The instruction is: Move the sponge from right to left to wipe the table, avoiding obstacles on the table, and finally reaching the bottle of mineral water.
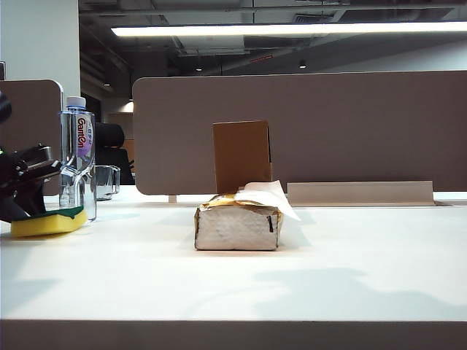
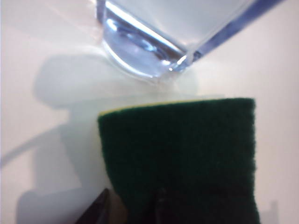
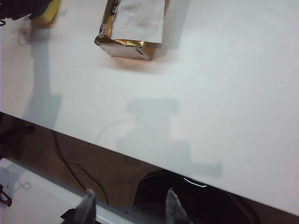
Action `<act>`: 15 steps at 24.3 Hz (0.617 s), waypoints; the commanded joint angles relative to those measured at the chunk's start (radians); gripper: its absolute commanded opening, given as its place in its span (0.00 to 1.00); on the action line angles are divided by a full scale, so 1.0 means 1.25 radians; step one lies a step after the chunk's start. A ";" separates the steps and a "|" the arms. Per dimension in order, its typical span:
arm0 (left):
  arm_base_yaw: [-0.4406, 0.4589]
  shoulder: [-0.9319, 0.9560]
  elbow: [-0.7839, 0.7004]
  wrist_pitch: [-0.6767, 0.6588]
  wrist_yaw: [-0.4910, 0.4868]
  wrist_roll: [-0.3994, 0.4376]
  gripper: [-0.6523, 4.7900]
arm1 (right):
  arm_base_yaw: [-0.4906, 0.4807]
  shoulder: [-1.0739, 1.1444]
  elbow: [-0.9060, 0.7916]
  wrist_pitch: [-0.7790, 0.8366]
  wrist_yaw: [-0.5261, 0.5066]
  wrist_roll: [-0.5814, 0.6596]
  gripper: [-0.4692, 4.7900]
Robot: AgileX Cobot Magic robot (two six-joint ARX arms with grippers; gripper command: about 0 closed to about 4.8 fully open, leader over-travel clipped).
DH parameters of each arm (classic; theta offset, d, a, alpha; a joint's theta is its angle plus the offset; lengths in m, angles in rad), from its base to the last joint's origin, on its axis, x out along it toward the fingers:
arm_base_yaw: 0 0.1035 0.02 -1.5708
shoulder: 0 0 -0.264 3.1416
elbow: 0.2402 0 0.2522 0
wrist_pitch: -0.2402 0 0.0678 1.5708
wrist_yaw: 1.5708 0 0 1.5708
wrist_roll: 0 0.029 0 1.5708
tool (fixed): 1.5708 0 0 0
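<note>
On the white table (image 1: 233, 277) we see the sponge (image 1: 47, 222) far left, close to the mineral water bottle (image 1: 77, 157). The left gripper (image 2: 133, 210) straddles the sponge, grip uncertain. The right gripper (image 3: 128, 205) hangs part-open, empty, beyond the table's near edge.

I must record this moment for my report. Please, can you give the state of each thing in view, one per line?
sponge: flat on the table, green side up, beside the bottle.
bottle of mineral water: upright, capped.
tissue pack: lying, tissue sticking out.
cardboard box: upright.
glass mug: upright behind the bottle.
left gripper: at the sponge, opening unclear.
right gripper: open, empty, off the table's edge.
</note>
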 commanded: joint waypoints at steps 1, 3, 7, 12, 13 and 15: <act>0.004 -0.023 0.002 -0.014 -0.030 0.000 0.46 | 0.001 -0.003 0.003 0.002 -0.002 0.002 0.47; 0.004 -0.031 0.001 -0.017 -0.029 0.000 0.57 | 0.001 -0.003 0.003 0.002 -0.002 0.002 0.47; 0.004 -0.035 0.002 -0.022 -0.029 0.000 0.57 | 0.001 -0.003 0.003 0.003 -0.002 0.001 0.47; 0.004 -0.042 0.002 -0.035 -0.009 0.000 0.70 | 0.001 -0.003 0.003 0.003 -0.001 0.001 0.47; 0.004 -0.046 0.002 -0.037 -0.010 0.000 0.70 | 0.001 -0.003 0.003 0.003 -0.001 0.001 0.47; 0.004 -0.066 0.002 -0.038 -0.012 0.000 0.70 | 0.001 -0.003 0.003 0.003 -0.001 0.001 0.47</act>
